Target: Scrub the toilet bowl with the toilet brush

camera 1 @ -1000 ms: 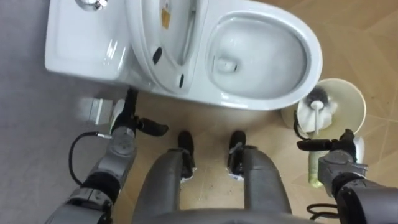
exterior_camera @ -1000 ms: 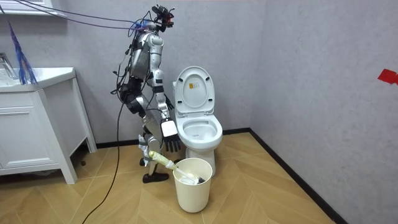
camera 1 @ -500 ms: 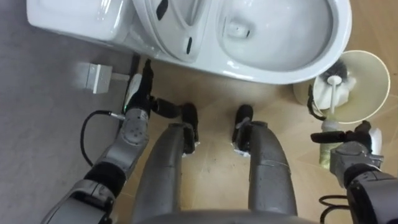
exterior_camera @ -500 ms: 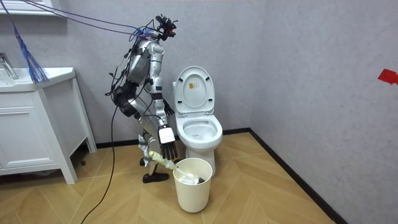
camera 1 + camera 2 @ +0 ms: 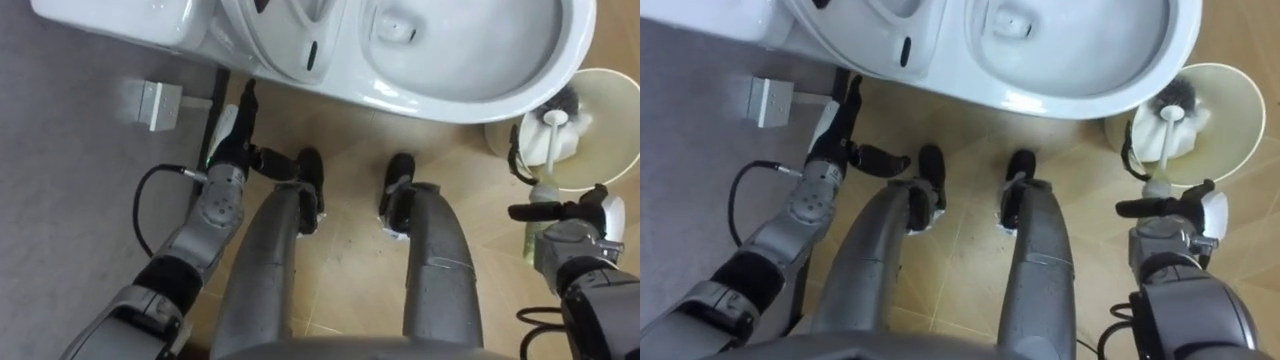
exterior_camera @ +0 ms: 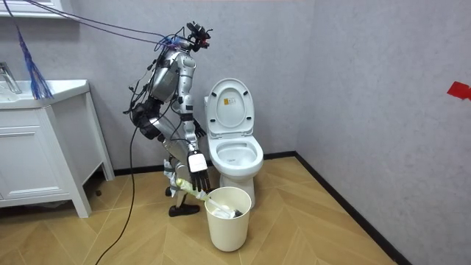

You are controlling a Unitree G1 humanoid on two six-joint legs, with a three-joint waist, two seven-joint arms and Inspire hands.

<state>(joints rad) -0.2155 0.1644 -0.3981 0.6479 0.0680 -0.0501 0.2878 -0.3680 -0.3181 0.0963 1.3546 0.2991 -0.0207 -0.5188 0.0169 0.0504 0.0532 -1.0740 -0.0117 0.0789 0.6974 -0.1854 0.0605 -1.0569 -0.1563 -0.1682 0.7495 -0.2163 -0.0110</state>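
Note:
The white toilet (image 5: 470, 95) has its lid up, and its bowl lies just ahead of my feet. A toilet brush (image 5: 549, 135) with a white shaft and dark bristles rests head-down in a cream bin (image 5: 610, 150) to my right. Its yellow-green handle (image 5: 533, 246) slants out of the bin towards me. My right hand (image 5: 575, 240) hangs open right beside that handle with the thumb stretched out; whether they touch is unclear. In the room view this hand (image 6: 197, 165) sits just above the bin (image 6: 228, 219). My left hand (image 5: 226, 178) is open and idle by the toilet's base.
A small grey box (image 5: 160, 103) is mounted at the left, on the grey wall. A white vanity cabinet (image 6: 40, 151) stands at the room view's left. The wooden floor continues to the right of the bin. I stand bent forward beside the toilet (image 6: 234, 147).
I have bent further forward, so the eye view has slid along the toilet and the bin has come closer. In the room view my right hand has dropped towards the brush handle.

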